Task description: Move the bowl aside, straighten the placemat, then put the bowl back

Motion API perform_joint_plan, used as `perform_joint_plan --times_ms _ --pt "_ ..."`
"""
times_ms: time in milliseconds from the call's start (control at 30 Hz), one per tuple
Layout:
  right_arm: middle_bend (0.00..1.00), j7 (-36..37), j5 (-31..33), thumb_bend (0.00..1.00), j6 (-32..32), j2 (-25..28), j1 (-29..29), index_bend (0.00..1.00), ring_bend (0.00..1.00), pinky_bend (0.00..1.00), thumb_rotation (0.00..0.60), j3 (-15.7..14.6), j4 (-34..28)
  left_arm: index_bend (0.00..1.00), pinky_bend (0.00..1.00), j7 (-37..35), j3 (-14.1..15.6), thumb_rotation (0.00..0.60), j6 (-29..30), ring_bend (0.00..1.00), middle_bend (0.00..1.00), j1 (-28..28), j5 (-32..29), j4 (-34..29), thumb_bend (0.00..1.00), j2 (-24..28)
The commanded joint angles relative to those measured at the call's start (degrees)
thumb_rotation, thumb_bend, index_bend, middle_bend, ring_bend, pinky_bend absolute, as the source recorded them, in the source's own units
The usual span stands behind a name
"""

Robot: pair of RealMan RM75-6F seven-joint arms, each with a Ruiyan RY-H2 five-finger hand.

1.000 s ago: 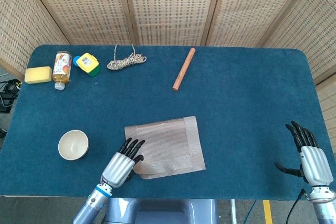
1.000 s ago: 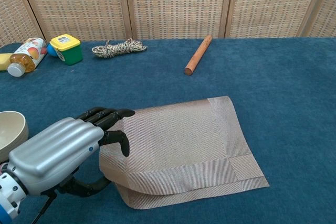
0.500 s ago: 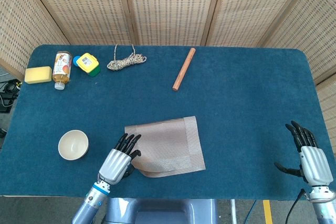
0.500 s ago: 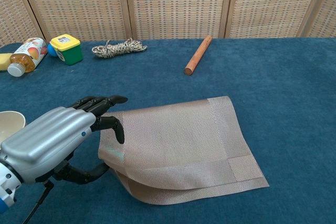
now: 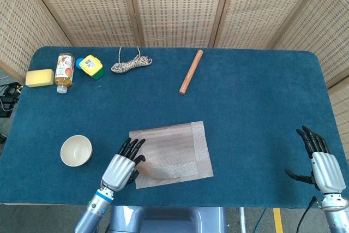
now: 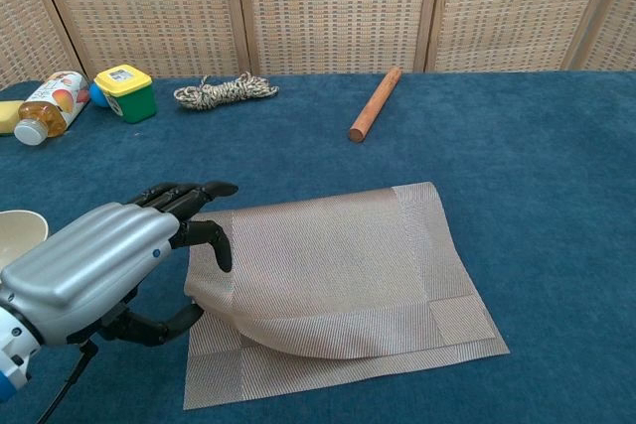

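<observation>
Left hand [image 6: 104, 270] pinches the near-left part of the placemat [image 6: 348, 265], fold raised and curling over the lower layer – mat lies mid-table, near edge. Bowl [image 5: 76, 150] sits apart to the left of it. Right hand [image 5: 322, 162] at the near right, fingers spread, holding nothing

One bowl [image 5: 76, 150], one placemat [image 5: 173, 151] (folded), one bottle [image 5: 64, 72].

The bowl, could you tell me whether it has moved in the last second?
No. The bowl sits at the same spot left of the placemat.
</observation>
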Motion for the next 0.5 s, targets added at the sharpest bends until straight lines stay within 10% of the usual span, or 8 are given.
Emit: perform_joint_plan --times_ms 33,500 --pt "0.0 0.1 0.1 0.13 -0.1 0.0 0.0 0.0 0.0 0.0 0.6 0.0 0.0 0.46 0.0 1.0 -0.3 0.6 -0.9 0.0 0.0 -0.2 -1.1 1.2 0.39 -0.5" --pt "0.0 0.1 0.0 0.13 -0.5 0.3 0.1 0.0 0.0 0.0 0.6 -0.2 -0.2 0.7 0.0 2.8 -1.0 0.6 -3.9 0.0 0.0 -1.4 -4.3 4.1 0.44 -2.0"
